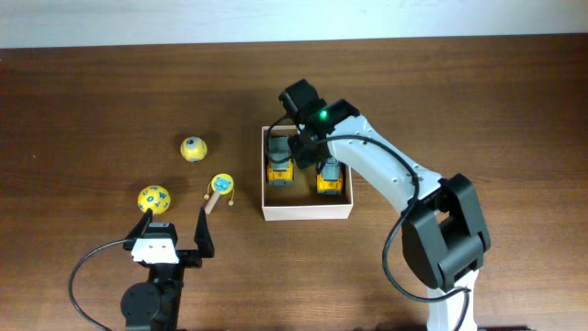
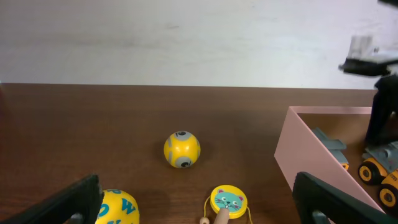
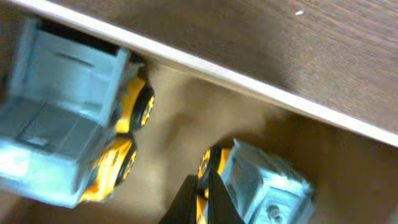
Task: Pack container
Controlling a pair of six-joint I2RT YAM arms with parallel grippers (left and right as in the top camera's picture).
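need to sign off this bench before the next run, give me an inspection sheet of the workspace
surface: brown wooden table, no spills seen
job's things: container open-topped, holding a dump truck and a second truck side by side
clutter: loose toys outside, on the container's left: eye ball, lettered ball, cat-face rattle
grippers: left gripper jaws open, empty, near the lettered ball; right gripper jaws shut, inside the container between the trucks, nothing seen held
cables: black cable looped by the left arm; another on the right arm
surroundings: pale wall beyond the far edge
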